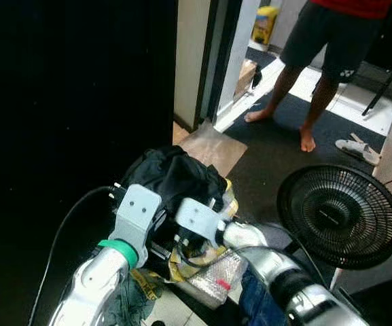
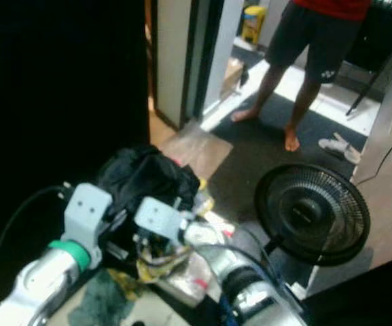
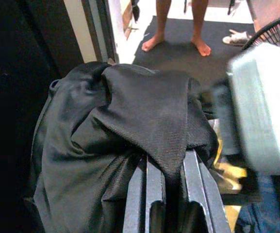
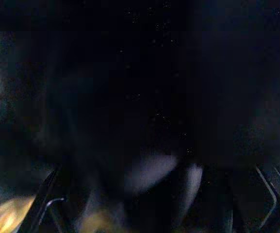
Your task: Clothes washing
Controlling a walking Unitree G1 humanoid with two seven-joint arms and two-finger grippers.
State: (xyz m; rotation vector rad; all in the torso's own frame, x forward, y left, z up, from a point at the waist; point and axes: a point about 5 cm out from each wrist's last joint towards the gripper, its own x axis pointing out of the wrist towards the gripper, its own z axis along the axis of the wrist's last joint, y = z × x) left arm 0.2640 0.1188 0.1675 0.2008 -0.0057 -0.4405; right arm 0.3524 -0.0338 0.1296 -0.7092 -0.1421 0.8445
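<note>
The room was dim, with a dark wall [image 1: 73, 88] on the robot's left, a doorway [image 1: 212, 61] ahead and a dark carpet [image 1: 270, 156] beyond it, where a person [image 1: 318, 61] stood barefoot near a pair of sandals [image 1: 359, 149]. A black floor fan [image 1: 340, 216] stood to the right, close to the robot's right arm. No washing machine could be made out, so the job looked early: the clothes had been gathered and lifted, while carrying them to the washer and loading them was, by my reading, all left to do. A bundle of black clothing [image 1: 172, 178] was held up in front of the robot, between both arms, above a heap of yellow and blue laundry [image 1: 182, 265] on the floor. The left gripper [image 3: 165, 194] was pinching a fold of the black cloth between its fingers. The right gripper [image 1: 182, 224] pressed into the bundle from the other side; its wrist view was too dark, so I could not tell how its fingers stood
</note>
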